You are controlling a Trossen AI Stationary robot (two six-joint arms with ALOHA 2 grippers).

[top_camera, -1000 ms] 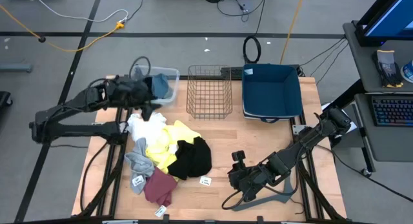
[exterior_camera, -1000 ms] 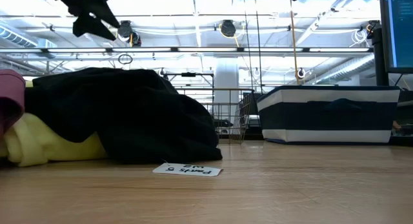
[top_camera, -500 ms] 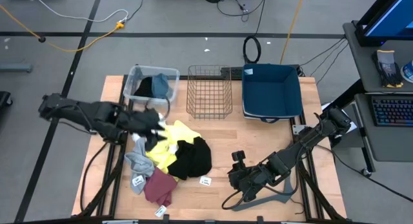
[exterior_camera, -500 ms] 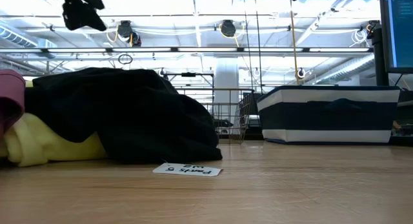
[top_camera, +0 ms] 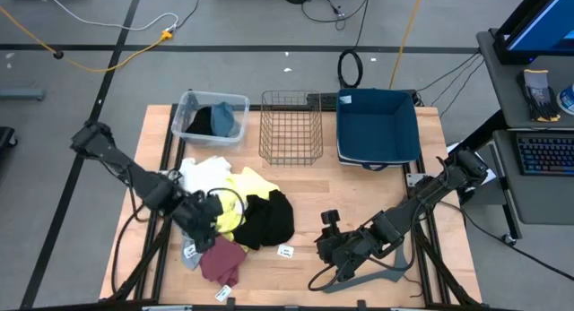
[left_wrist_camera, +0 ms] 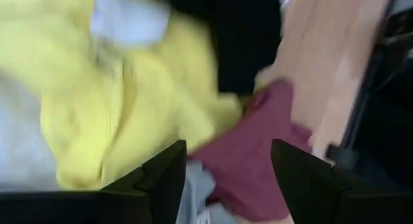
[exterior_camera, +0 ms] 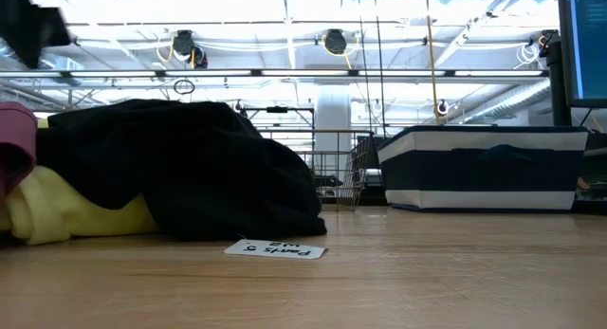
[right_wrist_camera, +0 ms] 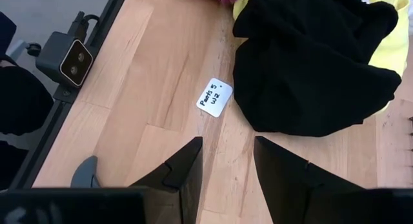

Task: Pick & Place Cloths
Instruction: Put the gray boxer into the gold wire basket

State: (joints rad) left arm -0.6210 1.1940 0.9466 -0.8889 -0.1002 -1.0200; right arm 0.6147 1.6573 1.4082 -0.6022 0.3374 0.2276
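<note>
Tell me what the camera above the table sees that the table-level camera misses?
Only the high view shows both arms, the left hand open over the cloth pile, the right hand waiting near the front edge, and the clear tub with garments inside. Only the low view shows the ceiling lights. Both show the black cloth, the wire basket and the blue bin.

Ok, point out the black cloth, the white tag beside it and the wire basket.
black cloth [top_camera: 267,219], high view, its middle
white tag [right_wrist_camera: 214,97], right wrist view, its written face
wire basket [top_camera: 291,159], high view, near rim
</note>
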